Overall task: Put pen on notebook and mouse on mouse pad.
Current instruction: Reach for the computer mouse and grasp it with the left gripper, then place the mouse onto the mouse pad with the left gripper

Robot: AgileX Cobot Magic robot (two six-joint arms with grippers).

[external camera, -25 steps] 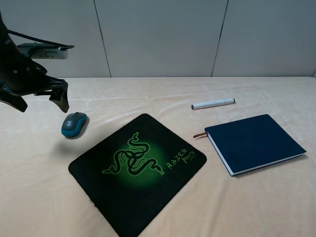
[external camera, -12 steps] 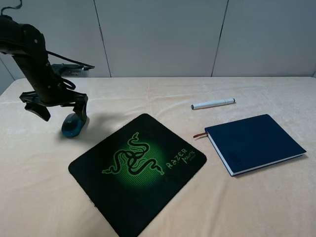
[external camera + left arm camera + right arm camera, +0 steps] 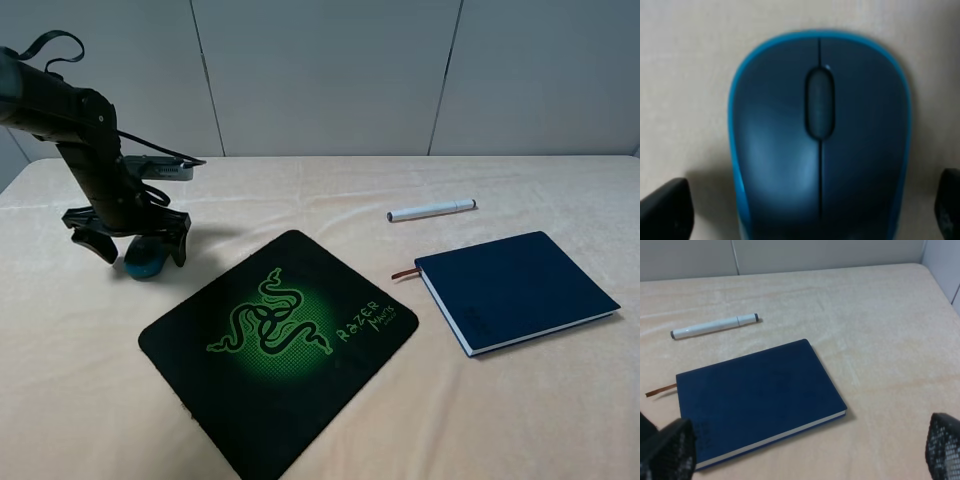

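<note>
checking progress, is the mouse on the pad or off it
Off. The mouse sits on the tan tabletop, apart from the mouse pad, with the open left gripper straddling it.

From high, looks down over whole table. From left wrist, very near, straight onto mouse. From right wrist, farther off, slants over notebook and pen, shared with high view.
</note>
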